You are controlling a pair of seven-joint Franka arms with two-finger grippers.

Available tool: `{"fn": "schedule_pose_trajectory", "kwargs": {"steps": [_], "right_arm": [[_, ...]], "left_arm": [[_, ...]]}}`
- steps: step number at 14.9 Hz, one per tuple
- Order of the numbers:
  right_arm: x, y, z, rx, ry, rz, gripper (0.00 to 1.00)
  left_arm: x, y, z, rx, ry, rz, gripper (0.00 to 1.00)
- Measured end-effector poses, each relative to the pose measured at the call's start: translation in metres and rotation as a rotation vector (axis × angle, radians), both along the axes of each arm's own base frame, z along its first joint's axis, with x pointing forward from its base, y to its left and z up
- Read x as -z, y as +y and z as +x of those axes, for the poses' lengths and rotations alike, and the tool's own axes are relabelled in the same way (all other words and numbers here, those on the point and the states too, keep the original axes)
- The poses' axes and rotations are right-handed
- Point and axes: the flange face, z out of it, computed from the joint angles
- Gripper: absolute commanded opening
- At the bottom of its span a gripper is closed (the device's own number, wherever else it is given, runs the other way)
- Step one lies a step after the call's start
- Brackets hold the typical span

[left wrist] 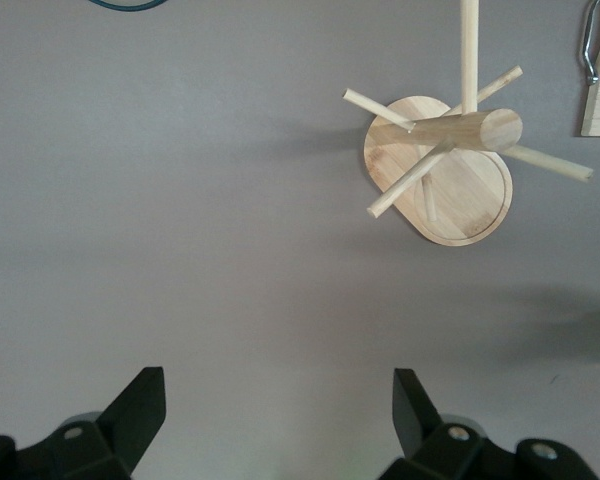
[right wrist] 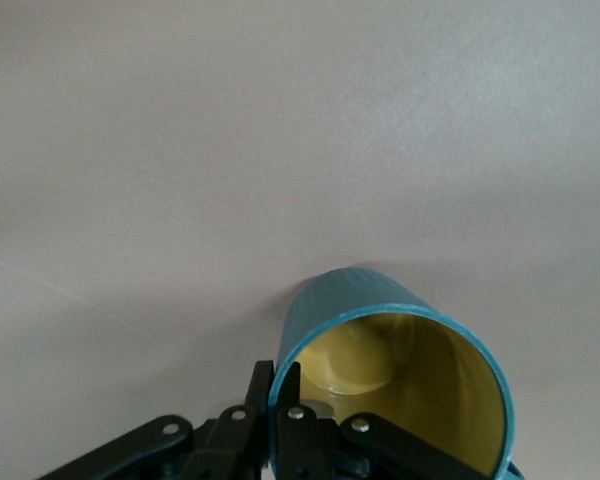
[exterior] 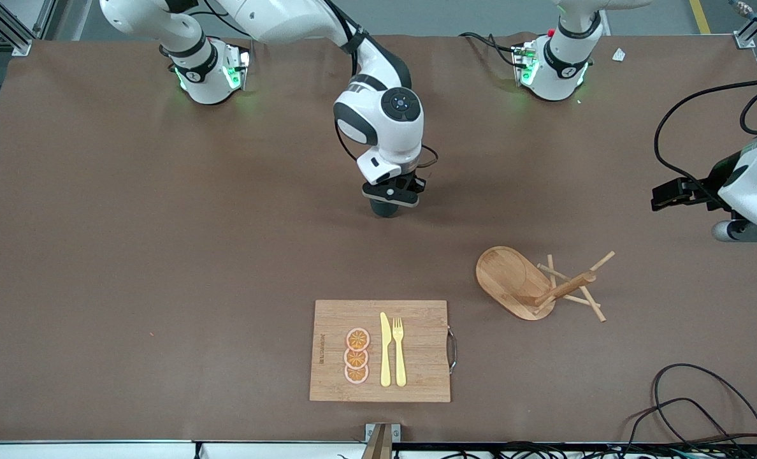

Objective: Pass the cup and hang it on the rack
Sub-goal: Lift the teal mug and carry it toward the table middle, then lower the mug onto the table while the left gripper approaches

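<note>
Here right gripper [right wrist: 277, 395] clamps cup [right wrist: 400, 370] rim; left gripper [left wrist: 278, 412] waits, jaws apart.

Bare table [exterior: 162, 255] around right gripper [exterior: 391, 199] with cup [exterior: 385, 208]. Rack [exterior: 531, 284] upright, pegs sticking out, under left gripper [left wrist: 280, 420]. Board [exterior: 380, 350] nearer camera, clear gap between it and rack. Cables [exterior: 691, 408] at table corner.
</note>
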Motion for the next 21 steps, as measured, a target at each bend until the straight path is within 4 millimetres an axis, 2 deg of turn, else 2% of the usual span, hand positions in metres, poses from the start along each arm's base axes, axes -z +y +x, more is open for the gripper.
{"fn": "schedule_pose_trajectory", "kwargs": {"steps": [5,7,10,11,12,13,15,16,17,21], "right_arm": [[-0.002,0.003,0.0,0.053,0.036,0.034,0.0],[0.007,0.004,-0.001,0.065,0.046,0.039,0.0],[0.023,0.012,-0.003,0.081,0.045,0.042,0.01],[0.022,0.013,-0.002,0.09,0.047,0.039,0.09],[0.022,0.013,-0.002,0.094,0.047,0.04,0.34],[0.022,0.014,-0.002,0.102,0.047,0.042,0.53],[0.026,0.015,-0.002,0.126,0.046,0.048,0.78],[0.028,0.016,-0.002,0.134,0.046,0.048,0.97],[0.029,0.017,-0.002,0.139,0.047,0.048,1.0],[0.028,0.02,-0.005,0.144,0.046,0.051,1.0]], "left_arm": [[-0.001,-0.03,-0.001,0.054,-0.002,-0.01,1.0],[-0.001,-0.033,-0.002,0.056,-0.001,-0.01,1.0],[-0.001,-0.024,0.0,0.031,-0.004,-0.028,1.0],[-0.001,-0.021,0.001,0.016,-0.008,-0.046,1.0],[-0.002,-0.017,0.002,0.0,-0.016,-0.059,1.0],[-0.003,-0.013,0.003,-0.023,-0.022,-0.066,1.0],[-0.003,-0.014,0.003,-0.099,-0.023,-0.061,1.0],[-0.003,-0.019,0.003,-0.137,-0.022,-0.057,1.0],[-0.003,-0.027,0.002,-0.165,-0.021,-0.054,1.0],[-0.004,-0.079,-0.005,-0.216,-0.018,-0.042,1.0]]}}
